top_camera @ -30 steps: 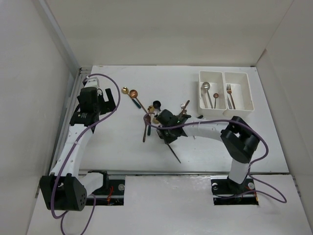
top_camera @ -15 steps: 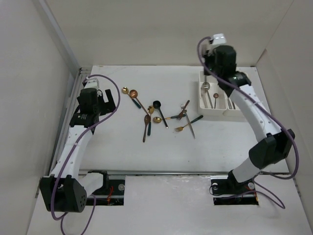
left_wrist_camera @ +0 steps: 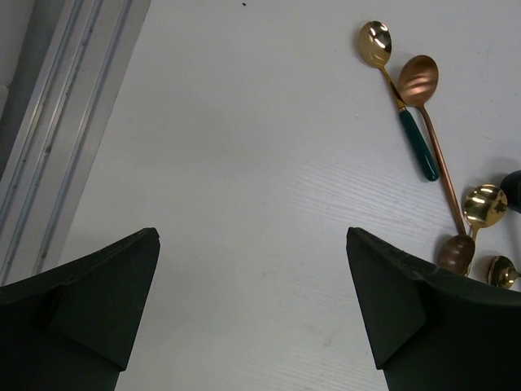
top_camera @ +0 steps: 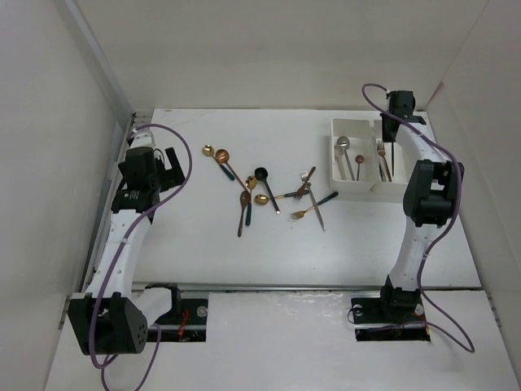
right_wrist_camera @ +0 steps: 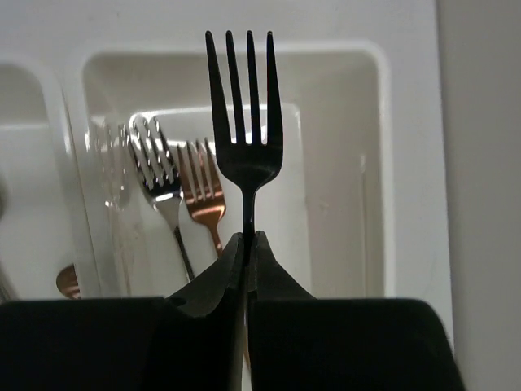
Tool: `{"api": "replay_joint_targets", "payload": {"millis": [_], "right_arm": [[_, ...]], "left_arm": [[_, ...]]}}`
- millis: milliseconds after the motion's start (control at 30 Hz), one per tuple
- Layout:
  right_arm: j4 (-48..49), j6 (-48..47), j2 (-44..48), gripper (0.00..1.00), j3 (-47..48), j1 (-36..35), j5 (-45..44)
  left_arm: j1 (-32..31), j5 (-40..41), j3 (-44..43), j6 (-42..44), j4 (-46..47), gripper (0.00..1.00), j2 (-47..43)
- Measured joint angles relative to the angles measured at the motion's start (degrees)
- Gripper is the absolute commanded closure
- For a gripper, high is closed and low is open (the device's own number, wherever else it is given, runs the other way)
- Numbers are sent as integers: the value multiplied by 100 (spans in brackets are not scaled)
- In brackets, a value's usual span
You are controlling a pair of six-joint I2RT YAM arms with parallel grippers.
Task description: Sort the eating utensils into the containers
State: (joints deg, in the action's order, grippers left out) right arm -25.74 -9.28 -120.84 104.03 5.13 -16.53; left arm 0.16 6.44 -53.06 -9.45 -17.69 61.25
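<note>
Since half a second ago the right arm has swung from above the left bin (top_camera: 350, 121) to above the right bin (right_wrist_camera: 370, 163), while the left arm has barely shifted. The right jaws are clamped together on the neck of one dark fork (right_wrist_camera: 244, 167). Its long axis runs straight out from the jaws, its four tines point away from them, and it lines up with the bin's long sides. Past the tines, inside the right bin, lie a silver fork (right_wrist_camera: 159, 175) and a copper fork (right_wrist_camera: 203, 195), side by side, tines pointing the same way as the held one. A pale shape to their left may be a third; I cannot tell. The two white bins are joined, and the left one holds two spoons, a silver spoon (top_camera: 343, 144) and a copper spoon (top_camera: 359, 160), lengthwise with bowls toward the far end. Roughly ten loose utensils lie scattered on the desk (top_camera: 203, 236), well to the left of the right jaws; several cross, so the exact count is unsure. The left jaws stand wide apart over bare desk, gripping nothing. Ahead of them and to the right lie a gold spoon with a green handle (left_wrist_camera: 376, 41) and a long copper-handled spoon (left_wrist_camera: 419, 77), touching, bowls pointing away.
</note>
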Motion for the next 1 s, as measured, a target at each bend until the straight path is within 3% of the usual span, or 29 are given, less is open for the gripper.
{"api": "replay_joint_targets", "payload": {"millis": [67, 133, 167, 233, 267, 433, 567, 733, 867, 1000], "right_arm": [[-127, 7, 0, 96, -173, -35, -35], [-173, 24, 2, 73, -273, -63, -57], [-203, 35, 2, 56, -304, -66, -63], [-251, 42, 13, 44, -348, -66, -85], [-264, 52, 22, 34, -363, -66, -81], [-415, 179, 629, 20, -592, -107, -39], [-295, 35, 1998, 14, -1099, -645, -22], [-201, -597, 3143, 19, -1615, -2704, 455], [-448, -1163, 2815, 19, -2387, -4157, 990], [-1016, -1370, 1801, 21, -2610, -4868, 1427]], "left_arm": [[24, 13, 0, 0, 0, 1, 37], [33, 15, 0, 0, 0, 1, 85], [33, 17, 0, 0, 4, 1, 101], [33, 17, 0, 0, 9, 1, 151], [33, 13, 0, 0, 20, 1, 170], [33, 4, 0, 0, 33, 1, 225], [33, 4, 0, 0, 33, 1, 232], [33, 7, 0, 0, 35, 1, 232], [33, -20, 0, -2, 35, 1, 234], [33, -85, 0, -4, 35, 1, 232]]}}
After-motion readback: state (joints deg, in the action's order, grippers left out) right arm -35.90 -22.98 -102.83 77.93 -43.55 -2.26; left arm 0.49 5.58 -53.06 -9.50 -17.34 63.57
